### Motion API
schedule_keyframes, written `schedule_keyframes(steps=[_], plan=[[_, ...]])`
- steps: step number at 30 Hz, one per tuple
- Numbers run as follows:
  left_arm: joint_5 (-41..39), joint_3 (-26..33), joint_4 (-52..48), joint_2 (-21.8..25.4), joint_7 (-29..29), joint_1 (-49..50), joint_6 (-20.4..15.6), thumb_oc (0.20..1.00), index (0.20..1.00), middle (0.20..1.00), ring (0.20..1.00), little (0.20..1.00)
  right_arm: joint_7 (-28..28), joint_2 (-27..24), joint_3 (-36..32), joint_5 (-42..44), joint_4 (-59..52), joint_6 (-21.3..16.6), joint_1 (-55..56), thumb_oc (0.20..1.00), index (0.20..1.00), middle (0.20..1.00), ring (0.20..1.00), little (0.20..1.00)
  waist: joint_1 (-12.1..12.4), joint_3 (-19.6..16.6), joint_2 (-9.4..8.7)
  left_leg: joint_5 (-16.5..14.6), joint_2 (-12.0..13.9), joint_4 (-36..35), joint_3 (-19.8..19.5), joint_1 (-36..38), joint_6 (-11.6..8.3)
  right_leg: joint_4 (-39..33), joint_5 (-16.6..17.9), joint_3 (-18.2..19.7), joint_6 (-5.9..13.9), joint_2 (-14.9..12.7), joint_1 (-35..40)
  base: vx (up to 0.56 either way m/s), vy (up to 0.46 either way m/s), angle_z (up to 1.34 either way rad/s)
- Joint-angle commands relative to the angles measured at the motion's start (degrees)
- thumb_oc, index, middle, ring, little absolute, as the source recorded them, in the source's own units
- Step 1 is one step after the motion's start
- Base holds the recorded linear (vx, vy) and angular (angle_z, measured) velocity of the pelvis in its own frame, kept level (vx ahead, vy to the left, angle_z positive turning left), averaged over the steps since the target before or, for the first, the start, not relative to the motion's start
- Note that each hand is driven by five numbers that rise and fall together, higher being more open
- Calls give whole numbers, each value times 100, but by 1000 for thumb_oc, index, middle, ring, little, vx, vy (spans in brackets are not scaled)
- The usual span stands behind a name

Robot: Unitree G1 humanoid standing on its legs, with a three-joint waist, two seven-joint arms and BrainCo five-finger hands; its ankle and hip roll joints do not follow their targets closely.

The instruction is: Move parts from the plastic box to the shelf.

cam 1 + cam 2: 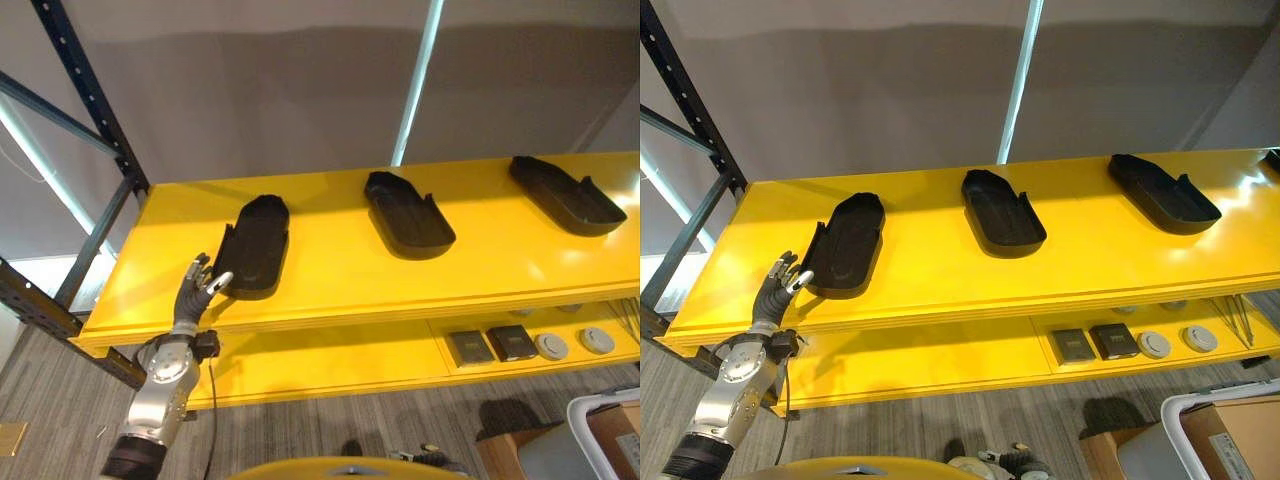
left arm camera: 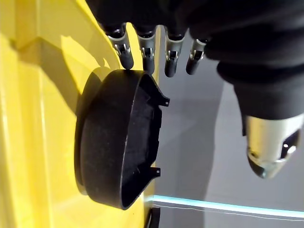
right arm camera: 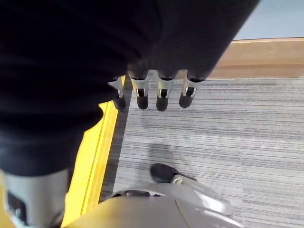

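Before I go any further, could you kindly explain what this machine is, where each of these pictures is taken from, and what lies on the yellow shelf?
This is a humanoid robot with two arms ending in fingered hands. Two pictures come from its head cameras, looking down at a yellow shelf. At least four black parts lie on top: a left part, a middle part, a right part and one cut off at the right edge of the view. The other two pictures come from wrist cameras. The left hand is at the near end of the left part with straight, open fingers, gripping nothing. The right hand hangs open over the grey floor, holding nothing. Small items lie on the lower level.
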Motion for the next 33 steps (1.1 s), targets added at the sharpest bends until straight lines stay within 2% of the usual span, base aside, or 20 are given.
schedule_keyframes(steps=[1, 8, 10, 11, 12, 13, 17, 24, 33], plan=[[-90, 120, -266, 52, -115, -422, -388, 1000, 1000, 1000, 1000, 1000, 87, 158, 183, -292, 358, 23, -189, 1000, 1000, 1000, 1000, 1000, -1, 242, -237, -475, 272, 0, -118, 177, -96, 21, -905, 120, 515, -433, 572, 16, -3, -4], [-159, 158, -326, 32, -126, -326, -378, 1000, 1000, 1000, 1000, 1000, 82, 157, 178, -306, 407, 36, -200, 1000, 1000, 1000, 1000, 1000, 13, 236, -241, -467, 294, 0, -129, 192, -105, 21, -940, 106, 505, -418, 613, 0, 0, 0], [-146, 166, -452, 28, -125, -272, -394, 1000, 1000, 1000, 1000, 1000, 89, 181, 190, -286, 395, 26, -209, 1000, 1000, 1000, 1000, 1000, 31, 243, -241, -464, 295, 0, -150, 189, -107, 21, -948, 89, 501, -414, 623, 0, 0, 0], [11, 190, -838, 90, -142, -164, -461, 1000, 1000, 1000, 1000, 1000, 75, 220, 199, -207, 339, -27, -241, 1000, 1000, 1000, 1000, 1000, 68, 270, -255, -466, 295, 0, -179, 171, -113, 21, -952, 69, 496, -408, 620, 0, 0, 0], [13, 192, -847, 91, -142, -157, -456, 354, 354, 354, 354, 354, 74, 222, 201, -207, 339, -27, -240, 1000, 1000, 1000, 1000, 1000, 65, 269, -257, -466, 295, 0, -180, 171, -113, 21, -952, 68, 496, -408, 621, 0, 0, 0], [101, 165, -1047, 176, -241, -73, -490, 200, 200, 200, 200, 200, 56, 230, 189, -161, 308, -59, -252, 1000, 1000, 1000, 1000, 1000, 81, 286, -256, -472, 290, 0, -191, 158, -114, 21, -953, 63, 496, -408, 616, 0, 0, 0], [16, 230, -1960, 554, -596, 455, -648, 200, 200, 200, 200, 200, 53, 254, 227, -181, 268, -134, -267, 1000, 1000, 1000, 1000, 1000, 189, 360, -248, -484, 273, 0, -220, 111, -110, 21, -939, 35, 509, -409, 586, 0, 0, 0], [-596, 139, -2532, 589, -879, 688, -615, 200, 200, 200, 200, 200, 53, 249, 295, -259, 326, -126, -325, 1000, 1000, 1000, 1000, 1000, 240, 416, -216, -459, 269, 0, -273, 66, -109, 21, -938, 3, 497, -411, 585, 0, 2, 5], [-567, -311, -2097, 536, -912, 456, -450, 200, 200, 200, 200, 200, 9, 202, 357, -175, 157, -132, -466, 1000, 1000, 1000, 1000, 1000, 190, 622, -200, -367, 280, 0, -269, -191, -119, 21, -861, 11, 498, -377, 307, -21, -1, 1]])
